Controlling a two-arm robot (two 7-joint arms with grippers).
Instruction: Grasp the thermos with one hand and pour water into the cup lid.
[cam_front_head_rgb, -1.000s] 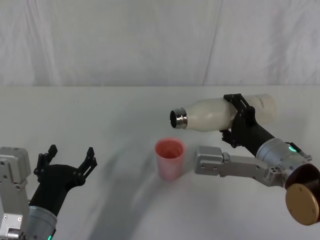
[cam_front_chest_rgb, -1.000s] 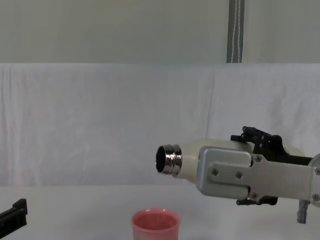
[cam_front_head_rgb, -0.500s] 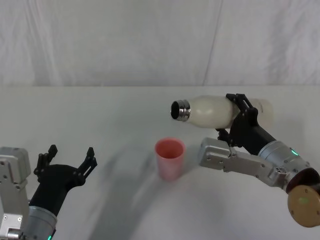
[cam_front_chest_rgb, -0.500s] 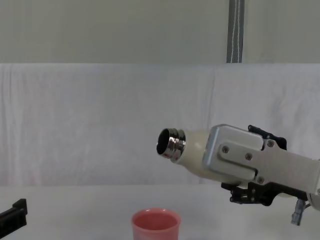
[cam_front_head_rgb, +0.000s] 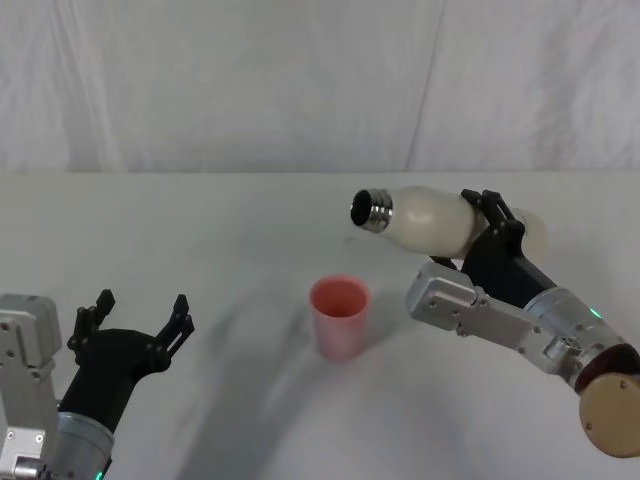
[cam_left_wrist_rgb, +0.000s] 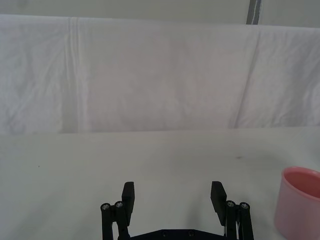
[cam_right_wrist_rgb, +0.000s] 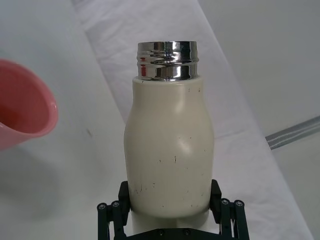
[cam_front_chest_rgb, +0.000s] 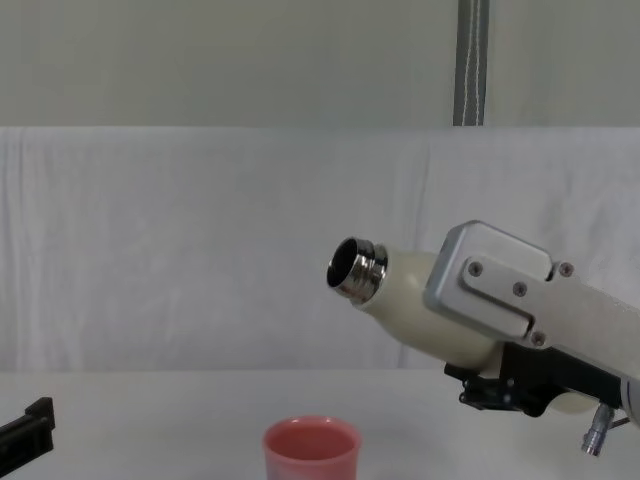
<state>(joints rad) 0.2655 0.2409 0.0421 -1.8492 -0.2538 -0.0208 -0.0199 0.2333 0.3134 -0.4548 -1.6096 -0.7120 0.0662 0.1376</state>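
Note:
My right gripper (cam_front_head_rgb: 490, 225) is shut on the cream-white thermos (cam_front_head_rgb: 440, 222), holding it in the air nearly on its side, neck a little raised. Its open steel neck (cam_front_head_rgb: 372, 210) points left, above and slightly right of the pink cup lid (cam_front_head_rgb: 339, 317). The chest view shows the thermos (cam_front_chest_rgb: 410, 305) tilted mouth-up over the cup lid (cam_front_chest_rgb: 311, 448). In the right wrist view the fingers clamp the thermos (cam_right_wrist_rgb: 169, 145) body, with the cup lid (cam_right_wrist_rgb: 22, 105) off to one side. My left gripper (cam_front_head_rgb: 135, 322) rests open near the front left, also seen as the left gripper (cam_left_wrist_rgb: 173, 196) with the cup lid (cam_left_wrist_rgb: 300, 203) beside it.
A white cloth hangs as a backdrop behind the table. A grey pole (cam_front_chest_rgb: 471, 62) stands beyond the backdrop at the upper right.
The right arm has rotated the thermos so its mouth rose from pointing slightly down at the cup lid to tilting upward, shifting a little right. The left arm stayed still.

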